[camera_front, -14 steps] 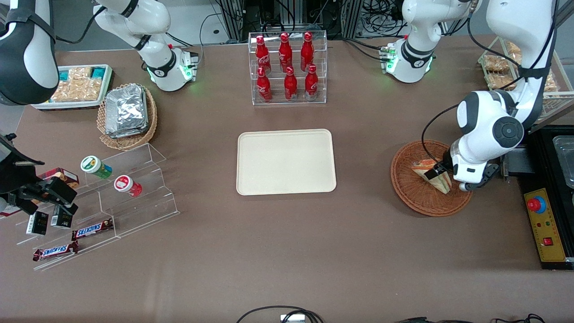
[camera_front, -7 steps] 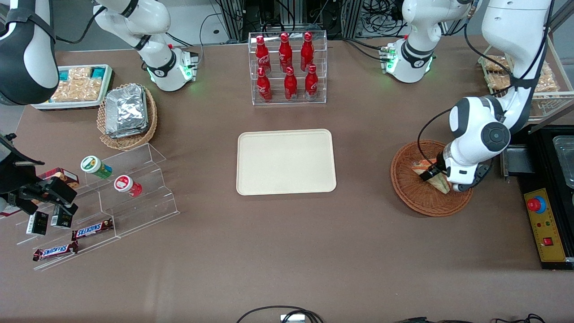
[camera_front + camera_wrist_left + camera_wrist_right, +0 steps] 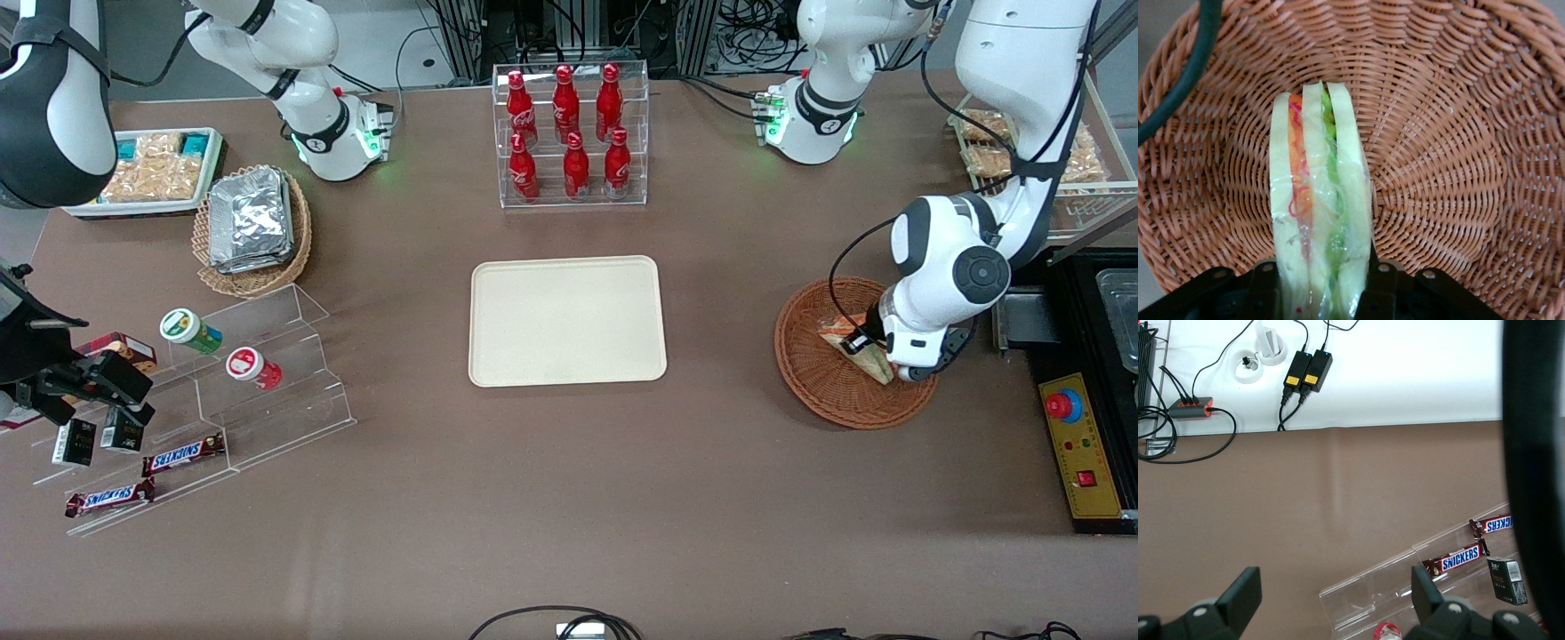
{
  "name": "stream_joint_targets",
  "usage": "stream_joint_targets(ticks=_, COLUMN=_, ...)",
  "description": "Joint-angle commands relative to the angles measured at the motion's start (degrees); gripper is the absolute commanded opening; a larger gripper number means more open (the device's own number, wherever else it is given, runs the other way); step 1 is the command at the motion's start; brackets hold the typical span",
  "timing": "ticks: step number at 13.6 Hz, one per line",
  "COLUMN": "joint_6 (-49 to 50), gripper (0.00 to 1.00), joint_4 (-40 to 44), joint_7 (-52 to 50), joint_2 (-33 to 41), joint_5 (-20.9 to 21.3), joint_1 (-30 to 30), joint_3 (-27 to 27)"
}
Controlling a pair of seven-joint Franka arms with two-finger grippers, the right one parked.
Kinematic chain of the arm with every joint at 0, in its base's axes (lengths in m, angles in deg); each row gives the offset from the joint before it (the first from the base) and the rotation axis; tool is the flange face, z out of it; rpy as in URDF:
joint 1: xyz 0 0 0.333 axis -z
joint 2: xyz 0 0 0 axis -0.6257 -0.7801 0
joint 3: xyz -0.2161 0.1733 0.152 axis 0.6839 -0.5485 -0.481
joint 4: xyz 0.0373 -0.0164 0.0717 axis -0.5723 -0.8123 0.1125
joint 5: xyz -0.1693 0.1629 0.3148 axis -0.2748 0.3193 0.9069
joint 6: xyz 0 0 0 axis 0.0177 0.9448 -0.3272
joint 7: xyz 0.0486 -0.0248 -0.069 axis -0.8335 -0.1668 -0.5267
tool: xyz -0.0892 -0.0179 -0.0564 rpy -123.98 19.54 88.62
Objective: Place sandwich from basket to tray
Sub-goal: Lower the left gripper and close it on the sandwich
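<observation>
The sandwich (image 3: 1318,200), a wedge of pale bread with orange and green filling, stands on edge in the reddish-brown wicker basket (image 3: 1458,167). My left gripper (image 3: 1319,293) is shut on it, one black finger (image 3: 1265,287) pressed against each bread face. In the front view the gripper (image 3: 861,345) sits low inside the basket (image 3: 818,382) at the working arm's end of the table, and the arm's wrist covers part of the sandwich (image 3: 876,363). The cream tray (image 3: 567,320) lies bare at the table's middle, well apart from the basket.
A clear rack of red bottles (image 3: 569,133) stands farther from the front camera than the tray. A yellow control panel with a red button (image 3: 1080,444) lies beside the basket. A tan basket of foil packets (image 3: 252,227) and a clear snack stand (image 3: 196,400) lie toward the parked arm's end.
Over the last second the wrist has moved down into the basket, and the sandwich has stayed where it was. In the last half second it has hardly moved.
</observation>
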Motion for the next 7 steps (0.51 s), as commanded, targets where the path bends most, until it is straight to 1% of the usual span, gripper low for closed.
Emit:
stream_joint_targets(ticks=1, joint_6=5.4, gripper=0.0, joint_4=2.2, joint_7=-1.0, joint_2=3.1, joint_5=1.1, joint_1=0.1, joint_3=-0.2)
stream_joint_targets(ticks=3, joint_6=11.3, gripper=0.0, joint_4=5.5, joint_7=-0.9, joint_2=5.0, joint_5=1.6, joint_1=0.8, joint_3=0.4)
stream_joint_targets(ticks=5, joint_6=15.0, gripper=0.0, joint_4=8.5, joint_7=-0.5, joint_2=6.3, joint_5=2.7, joint_1=2.8, joint_3=0.4)
stream_joint_targets(ticks=7, joint_6=20.5, gripper=0.0, joint_4=13.2, joint_7=-0.2, joint_2=6.1, joint_5=3.2, joint_1=5.7, joint_3=0.9)
